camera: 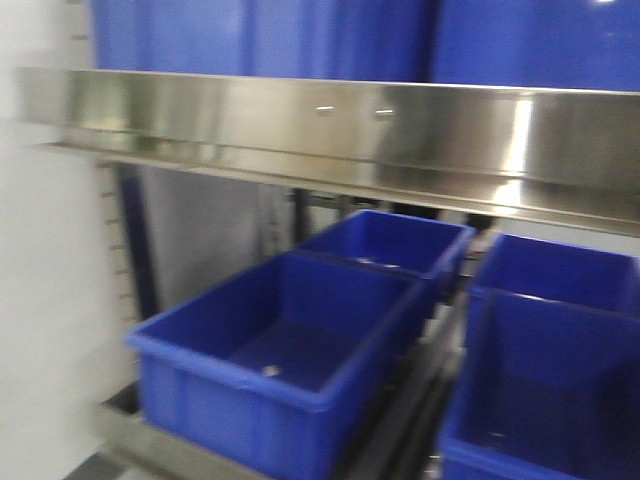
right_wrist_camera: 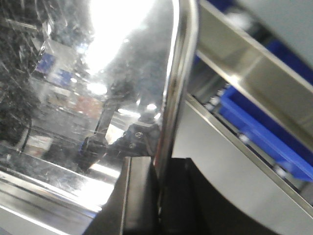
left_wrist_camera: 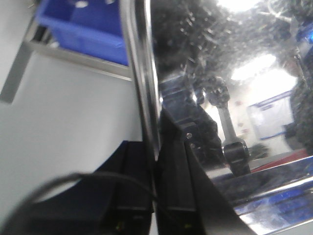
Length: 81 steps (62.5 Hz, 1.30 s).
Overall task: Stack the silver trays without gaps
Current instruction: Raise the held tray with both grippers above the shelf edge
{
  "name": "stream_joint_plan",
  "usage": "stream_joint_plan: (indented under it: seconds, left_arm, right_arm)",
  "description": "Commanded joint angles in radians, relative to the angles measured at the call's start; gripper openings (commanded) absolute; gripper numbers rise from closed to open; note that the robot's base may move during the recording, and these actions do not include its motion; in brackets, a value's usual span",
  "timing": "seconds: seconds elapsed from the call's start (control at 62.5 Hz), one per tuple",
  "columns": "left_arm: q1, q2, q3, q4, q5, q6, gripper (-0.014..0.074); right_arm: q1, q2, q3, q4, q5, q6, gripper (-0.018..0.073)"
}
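— Where's the tray (left_wrist_camera: pixel 234 58)?
— Held by its rim: left gripper (left_wrist_camera: pixel 155 161) clamped on the thin edge, right gripper (right_wrist_camera: pixel 159 169) clamped likewise, each narrowed to the metal's thickness.
— Around it?
— Blue bins (camera: pixel 280 350) under a steel shelf (camera: pixel 330 125).

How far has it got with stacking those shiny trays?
No stack shows yet, only blue bins. The left hand pinches a silver tray by its rim; the right hand pinches a tray rim too, maybe the same one. Setting it down flush remains.
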Motion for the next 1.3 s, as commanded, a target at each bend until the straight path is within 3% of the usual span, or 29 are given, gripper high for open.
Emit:
stream_joint_plan:
  seconds: [0.0,1.279]
  left_arm:
    - [-0.01,-0.028,-0.024,-0.008,-0.036,0.011,-0.0048]
    - [-0.01,-0.028,-0.024,-0.008,-0.036,0.011,-0.0048]
  right_arm:
    - [0.0,-0.026,-0.03,0.005,-0.081,-0.012,0.0057]
    - [0.0,-0.026,-0.03,0.005,-0.081,-0.012,0.0057]
